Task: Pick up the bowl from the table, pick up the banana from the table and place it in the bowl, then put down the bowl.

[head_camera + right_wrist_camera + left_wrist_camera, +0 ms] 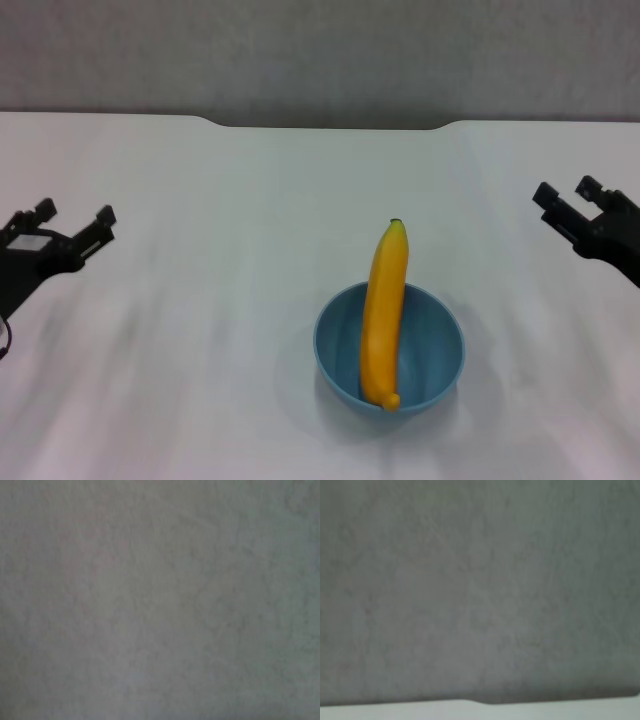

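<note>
The light-blue bowl (389, 349) stands on the white table (200, 300), near the front and a little right of centre. The yellow-orange banana (383, 314) lies in the bowl, its lower end resting on the near rim and its dark-green stem tip sticking out past the far rim. Far to the left, my left gripper (73, 217) is open and holds nothing. My right gripper (565, 190) is at the far right edge, also open with nothing in it. Both are well away from the bowl. Neither wrist view shows the bowl or the banana.
The table's far edge has a shallow notch (330, 125), with a grey wall (320, 50) behind it. The wrist views show mostly that grey wall (480, 590), plus a strip of the table edge (470, 711) in the left one.
</note>
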`<state>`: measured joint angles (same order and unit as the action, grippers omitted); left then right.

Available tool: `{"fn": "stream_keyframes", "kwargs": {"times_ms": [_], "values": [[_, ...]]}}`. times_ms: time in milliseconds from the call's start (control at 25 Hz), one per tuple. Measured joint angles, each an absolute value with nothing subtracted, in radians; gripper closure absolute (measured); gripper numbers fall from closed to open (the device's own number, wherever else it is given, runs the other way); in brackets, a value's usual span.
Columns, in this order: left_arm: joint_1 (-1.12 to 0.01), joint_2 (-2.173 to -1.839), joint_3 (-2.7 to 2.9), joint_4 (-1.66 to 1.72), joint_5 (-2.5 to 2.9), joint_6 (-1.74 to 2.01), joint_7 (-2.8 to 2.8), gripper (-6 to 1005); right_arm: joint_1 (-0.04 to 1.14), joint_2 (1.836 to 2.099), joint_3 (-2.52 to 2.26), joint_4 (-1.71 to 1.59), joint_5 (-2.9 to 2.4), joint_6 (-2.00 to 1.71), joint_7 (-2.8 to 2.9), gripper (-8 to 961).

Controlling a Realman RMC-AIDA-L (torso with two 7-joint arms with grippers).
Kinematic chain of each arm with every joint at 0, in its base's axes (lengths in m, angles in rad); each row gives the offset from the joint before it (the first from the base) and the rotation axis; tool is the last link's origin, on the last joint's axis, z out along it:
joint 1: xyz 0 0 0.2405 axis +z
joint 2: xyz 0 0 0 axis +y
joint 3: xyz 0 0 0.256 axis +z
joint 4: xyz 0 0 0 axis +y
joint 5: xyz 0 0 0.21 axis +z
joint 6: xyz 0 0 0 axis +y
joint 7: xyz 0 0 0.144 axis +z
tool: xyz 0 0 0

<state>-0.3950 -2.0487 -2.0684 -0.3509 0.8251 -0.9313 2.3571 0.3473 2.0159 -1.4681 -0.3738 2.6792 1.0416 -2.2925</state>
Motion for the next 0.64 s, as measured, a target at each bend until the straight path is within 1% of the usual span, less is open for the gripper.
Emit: {"fn": "stream_keyframes", "kwargs": {"times_ms": [280, 640], "values": [[-0.401, -2.042, -2.063, -0.326, 0.752, -0.924, 2.376, 110, 0.363, 2.019, -1.469, -0.315, 2.814, 1.038, -2.334, 212], [-0.412, -2.038, -2.069, -0.321, 0.745, -0.861, 2.384, 110, 0.381, 2.011, -1.447, -0.304, 2.870, 0.960, -2.391, 212]]}}
